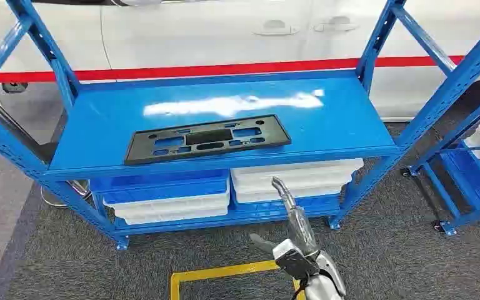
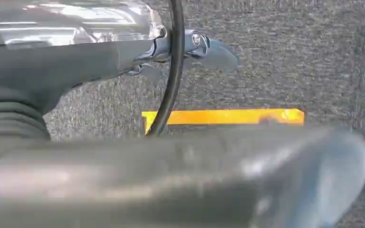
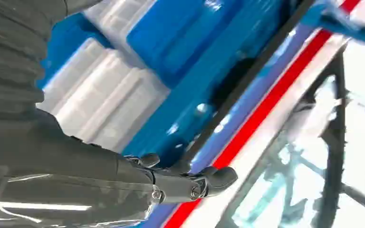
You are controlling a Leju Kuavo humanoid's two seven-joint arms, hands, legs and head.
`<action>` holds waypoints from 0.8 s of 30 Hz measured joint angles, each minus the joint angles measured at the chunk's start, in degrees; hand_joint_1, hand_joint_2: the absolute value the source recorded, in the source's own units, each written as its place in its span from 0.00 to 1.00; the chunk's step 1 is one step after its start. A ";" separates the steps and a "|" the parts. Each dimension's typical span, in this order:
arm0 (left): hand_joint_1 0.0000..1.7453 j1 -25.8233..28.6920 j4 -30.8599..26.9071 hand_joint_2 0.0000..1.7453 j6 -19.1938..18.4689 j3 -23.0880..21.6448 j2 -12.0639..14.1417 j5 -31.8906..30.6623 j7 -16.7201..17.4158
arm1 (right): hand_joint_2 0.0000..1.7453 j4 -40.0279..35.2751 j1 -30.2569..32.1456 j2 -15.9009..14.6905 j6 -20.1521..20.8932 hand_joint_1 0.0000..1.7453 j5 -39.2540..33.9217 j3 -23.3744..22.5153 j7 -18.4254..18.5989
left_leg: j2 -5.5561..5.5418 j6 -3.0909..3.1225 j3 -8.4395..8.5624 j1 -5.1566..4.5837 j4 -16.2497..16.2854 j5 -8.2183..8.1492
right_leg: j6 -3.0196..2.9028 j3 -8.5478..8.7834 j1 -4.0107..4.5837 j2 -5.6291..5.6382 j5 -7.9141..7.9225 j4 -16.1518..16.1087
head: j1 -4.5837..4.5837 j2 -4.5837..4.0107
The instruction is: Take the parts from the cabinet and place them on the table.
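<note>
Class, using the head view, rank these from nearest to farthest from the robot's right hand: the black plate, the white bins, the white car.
1. White bins, lower shelf, just beyond the right hand.
2. Black plate, top shelf.
3. White car, behind the rack.

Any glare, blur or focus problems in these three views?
Head view: sharp overall, but a white glare streak on the blue shelf behind the black plastic part. Left wrist view: the near thumb is a soft out-of-focus mass, the carpet sharper. Right wrist view: motion-smeared, the white bins soft, the background bright and washed out.
</note>
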 joint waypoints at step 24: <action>0.00 -0.78 0.02 0.00 -2.47 -0.46 -0.57 -2.27 2.84 | 1.00 -1.70 -7.80 -9.23 -14.53 0.00 17.37 17.00 13.75 | -0.32 -2.77 -8.83 1.44 16.69 -7.68 | -1.12 -2.34 -0.73 -0.85 2.56 -0.97 | -0.02 0.00</action>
